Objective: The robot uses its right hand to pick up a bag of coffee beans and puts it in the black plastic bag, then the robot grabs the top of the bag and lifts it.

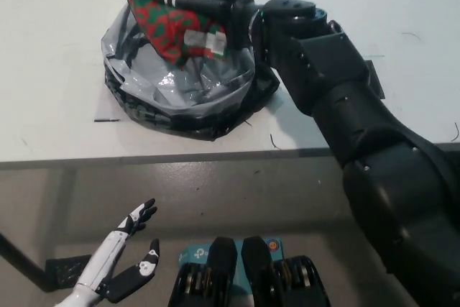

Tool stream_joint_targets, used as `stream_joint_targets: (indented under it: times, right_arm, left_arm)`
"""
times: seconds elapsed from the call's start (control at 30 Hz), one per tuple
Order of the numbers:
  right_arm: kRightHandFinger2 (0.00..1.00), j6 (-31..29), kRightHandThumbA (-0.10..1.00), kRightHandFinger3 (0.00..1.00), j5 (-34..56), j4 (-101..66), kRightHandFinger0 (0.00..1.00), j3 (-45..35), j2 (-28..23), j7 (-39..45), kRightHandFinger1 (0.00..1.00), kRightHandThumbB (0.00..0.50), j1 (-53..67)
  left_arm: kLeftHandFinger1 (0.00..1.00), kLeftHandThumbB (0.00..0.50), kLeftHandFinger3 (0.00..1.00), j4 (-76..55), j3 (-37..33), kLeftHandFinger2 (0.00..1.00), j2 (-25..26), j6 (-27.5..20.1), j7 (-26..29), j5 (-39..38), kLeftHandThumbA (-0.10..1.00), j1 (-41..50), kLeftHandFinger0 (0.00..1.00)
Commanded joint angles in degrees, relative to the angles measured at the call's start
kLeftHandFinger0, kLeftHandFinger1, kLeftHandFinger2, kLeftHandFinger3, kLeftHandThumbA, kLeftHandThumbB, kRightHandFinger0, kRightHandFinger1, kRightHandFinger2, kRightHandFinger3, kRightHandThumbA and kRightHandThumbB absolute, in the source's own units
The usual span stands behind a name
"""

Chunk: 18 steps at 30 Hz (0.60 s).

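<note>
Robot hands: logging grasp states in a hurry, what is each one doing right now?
Left robot hand: open, holding nothing, below the table edge.
Right robot hand: shut on the coffee bean bag, over the black plastic bag.

The mouth of the black plastic bag (180, 98) is partly covered by the red-and-green coffee bag (169, 12), held from the right by the black right hand (208, 5), whose arm spans the table's (50, 48) right half. Bare tabletop lies open to the left of the bag and along the near edge. The white left hand (118, 260), fingers apart, rests below table level, clear of everything.
</note>
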Motion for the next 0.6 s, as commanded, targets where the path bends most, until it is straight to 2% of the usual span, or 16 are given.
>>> stream_joint_targets:
  times: [0.0,0.03,0.07,0.1,0.13,0.17,0.3,0.37,0.43,0.47,0.53,0.57]
  right_arm:
    - [0.81,-7.7,-0.10,0.74,-5.4,2.1,0.04,2.8,-0.8,-1.3,0.46,0.175,-7.7]
    - [0.81,-8.0,-0.10,0.80,-6.1,2.7,0.04,3.5,-1.0,-1.3,0.46,0.162,-7.9]
    - [0.81,-8.2,-0.10,0.80,-6.5,3.0,0.04,3.8,-1.0,-1.3,0.46,0.162,-8.0]
    - [0.81,-8.4,-0.10,0.71,-7.3,3.5,0.03,4.5,-1.1,-1.3,0.46,0.157,-8.1]
    - [0.78,-8.5,-0.10,0.53,-8.3,4.0,0.02,5.4,-1.3,-1.3,0.44,0.152,-8.4]
    - [0.74,-8.8,-0.10,0.49,-9.5,4.4,0.01,6.6,-1.4,-1.3,0.40,0.149,-8.6]
    - [0.68,-11.2,-0.10,0.41,-12.4,4.6,0.00,9.4,-1.5,-1.0,0.34,0.148,-8.7]
    - [0.66,-12.8,-0.09,0.33,-14.5,4.5,0.00,11.7,-1.8,0.0,0.32,0.138,-8.9]
    - [0.67,-13.1,-0.08,0.27,-15.4,4.4,0.00,12.7,-2.0,0.1,0.33,0.139,-9.0]
    - [0.66,-13.8,-0.08,0.29,-16.2,4.2,0.00,13.5,-2.0,0.2,0.31,0.128,-8.9]
    - [0.66,-14.4,-0.06,0.16,-17.3,3.8,0.00,14.8,-2.0,0.3,0.32,0.122,-8.9]
    - [0.69,-15.1,-0.06,0.16,-18.2,3.6,0.00,15.7,-2.1,0.4,0.36,0.117,-8.8]
  left_arm:
    - [1.00,0.271,1.00,-1.9,-0.2,1.00,1.4,0.1,-1.2,0.3,0.34,-1.0,1.00]
    - [1.00,0.272,1.00,-1.9,-0.1,1.00,1.4,-0.1,-1.3,0.3,0.34,-1.0,1.00]
    - [1.00,0.272,1.00,-1.9,-0.1,1.00,1.5,-0.2,-1.3,0.3,0.34,-1.0,1.00]
    - [1.00,0.273,1.00,-1.9,-0.1,1.00,1.5,-0.4,-1.3,0.5,0.35,-1.0,1.00]
    - [1.00,0.272,1.00,-1.9,-0.1,1.00,1.5,-0.3,-1.4,0.6,0.35,-1.1,1.00]
    - [1.00,0.272,1.00,-2.0,-0.1,1.00,1.5,-0.3,-1.5,0.5,0.35,-1.1,1.00]
    - [1.00,0.273,1.00,-1.9,-0.1,1.00,1.5,-0.4,-1.7,0.5,0.35,-1.4,1.00]
    - [1.00,0.275,1.00,-2.1,-0.1,1.00,1.5,0.3,-2.0,0.5,0.35,-1.6,1.00]
    - [1.00,0.276,1.00,-2.2,-0.1,1.00,1.5,0.9,-2.2,0.5,0.34,-1.8,1.00]
    - [1.00,0.278,1.00,-2.5,-0.1,1.00,1.5,1.2,-2.4,0.4,0.34,-1.8,1.00]
    - [1.00,0.279,1.00,-2.7,-0.2,1.00,1.5,1.5,-2.6,0.4,0.34,-1.8,1.00]
    - [1.00,0.279,1.00,-2.7,-0.2,1.00,1.5,1.4,-2.7,0.3,0.33,-1.8,1.00]
